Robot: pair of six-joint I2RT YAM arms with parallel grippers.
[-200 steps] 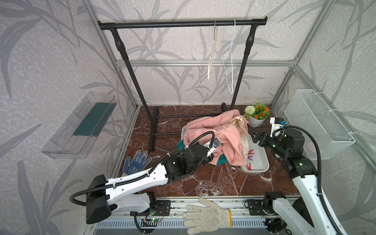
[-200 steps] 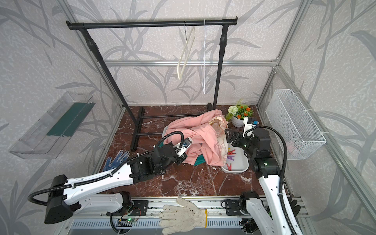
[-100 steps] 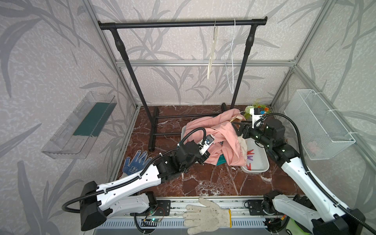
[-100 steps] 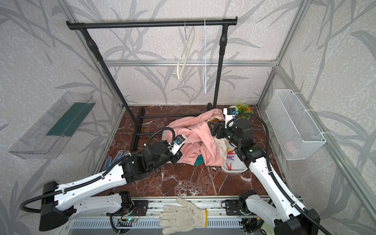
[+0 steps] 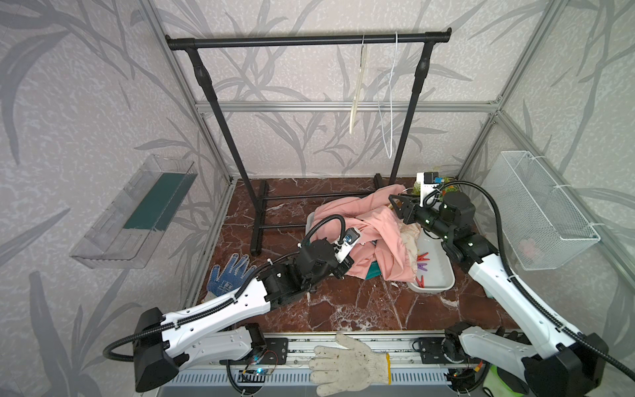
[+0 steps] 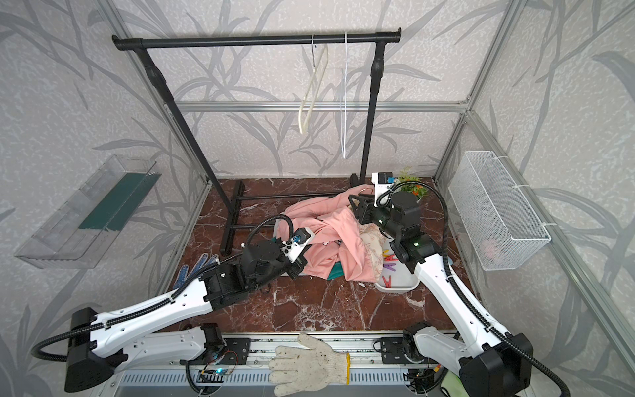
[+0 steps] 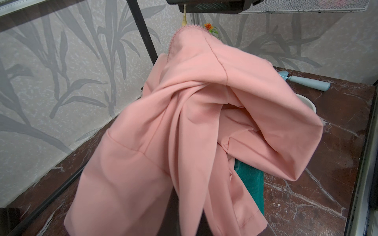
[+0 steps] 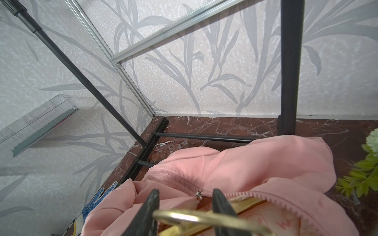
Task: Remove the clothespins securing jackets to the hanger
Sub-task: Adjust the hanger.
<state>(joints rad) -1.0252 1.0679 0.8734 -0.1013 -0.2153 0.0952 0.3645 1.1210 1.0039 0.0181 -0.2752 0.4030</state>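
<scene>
Since a sec ago the R gripper (image 8: pixel 186 192) had swung off its spot beside the white tray (image 5: pixel 439 269) and come over the pink jacket (image 5: pixel 350 213), its jaws narrowing on the way. The L arm had pulled back a bit, away from the tray.

R jaws stood part open, one either side of the brass hanger hook (image 8: pixel 204 219), which ran across btwn them. No pinch on it showed yet. The L gripper (image 6: pixel 299 268) sat at the heap's edge farthest from the tray, fingers buried in cloth. It was closed tight, prob. on a fold of the pink jacket, though the grip itself was hidden.

The clothespins (image 5: pixel 423 263) lay loose in the tray: reds, purple and yellow at least. The pink jacket draped over the tray's rim w/ the teal jacket (image 7: pixel 249 183) under it. Whether any pin still bit the cloth couldn't be told.

Risks, as I judged them: the hook was thin, round metal, so it could twist or slip once the jaws closed. If R lifted while L hung on, the heap could drag across the tray and spill the pins.
</scene>
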